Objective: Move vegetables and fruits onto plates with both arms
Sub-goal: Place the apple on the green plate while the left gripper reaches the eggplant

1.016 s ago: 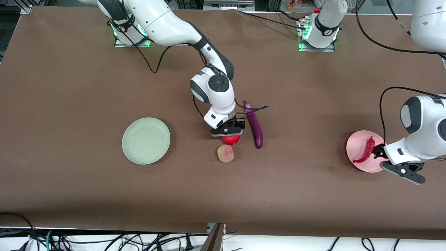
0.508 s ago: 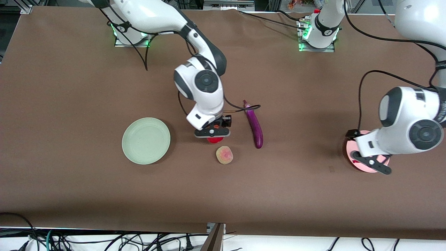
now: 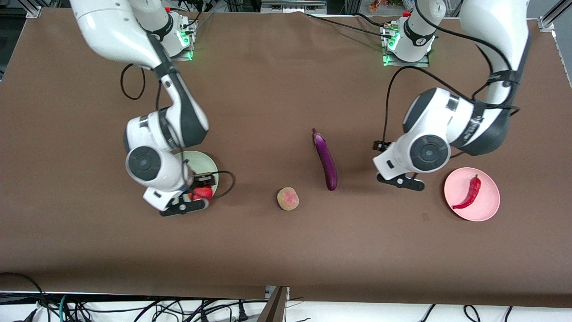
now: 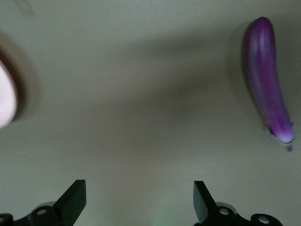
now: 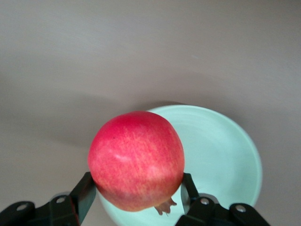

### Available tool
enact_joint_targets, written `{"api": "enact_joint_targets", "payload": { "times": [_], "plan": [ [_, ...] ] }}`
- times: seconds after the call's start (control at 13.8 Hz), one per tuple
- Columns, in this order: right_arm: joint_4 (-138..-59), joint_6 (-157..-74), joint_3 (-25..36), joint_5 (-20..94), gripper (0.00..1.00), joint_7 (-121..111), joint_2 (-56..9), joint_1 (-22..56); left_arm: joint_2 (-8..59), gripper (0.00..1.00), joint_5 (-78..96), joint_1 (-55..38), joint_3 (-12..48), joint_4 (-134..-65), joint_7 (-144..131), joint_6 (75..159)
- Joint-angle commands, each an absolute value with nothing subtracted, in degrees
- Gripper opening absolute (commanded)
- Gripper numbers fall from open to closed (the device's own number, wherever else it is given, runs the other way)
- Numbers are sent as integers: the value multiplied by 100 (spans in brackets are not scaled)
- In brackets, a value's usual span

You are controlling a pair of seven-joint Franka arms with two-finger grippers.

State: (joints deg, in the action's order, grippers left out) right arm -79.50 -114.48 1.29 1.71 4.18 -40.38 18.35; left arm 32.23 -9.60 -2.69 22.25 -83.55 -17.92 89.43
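Observation:
My right gripper [image 3: 193, 199] is shut on the round red pomegranate [image 3: 203, 192] and holds it over the rim of the pale green plate [image 3: 201, 161] that is nearer to the front camera. In the right wrist view the fruit [image 5: 136, 157] sits between the fingers above the plate [image 5: 225, 155]. My left gripper [image 3: 400, 182] is open and empty, over the table between the purple eggplant [image 3: 325, 158] and the pink plate [image 3: 487, 201]. The red chili [image 3: 468, 193] lies on the pink plate. The peach [image 3: 288, 198] lies on the table near the eggplant's tip. The left wrist view shows the eggplant [image 4: 270, 80].
The brown table runs wide around the things. Black cables hang from both arms. The two arm bases [image 3: 404, 42] stand at the table's top edge in the front view.
My right arm lifted the pomegranate from beside the peach and carried it to the green plate. My left gripper left the chili on the pink plate and moved toward the eggplant.

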Motion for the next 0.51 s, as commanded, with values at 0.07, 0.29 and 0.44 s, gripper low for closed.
{"api": "enact_joint_targets", "payload": {
  "times": [0.07,0.29,0.44],
  "plan": [
    [-8796,-12320,44,184,48,211,-4096,1635,3393,100,-677,-290,2268,-9111,-3116,10330],
    [-8851,-12393,44,220,94,211,-4087,1477,3401,100,-633,-597,2268,-9589,-4399,11643],
    [-8772,-12358,26,255,99,264,-4043,1468,3593,100,-450,-563,2268,-9737,-4466,12352]
  ]
}}
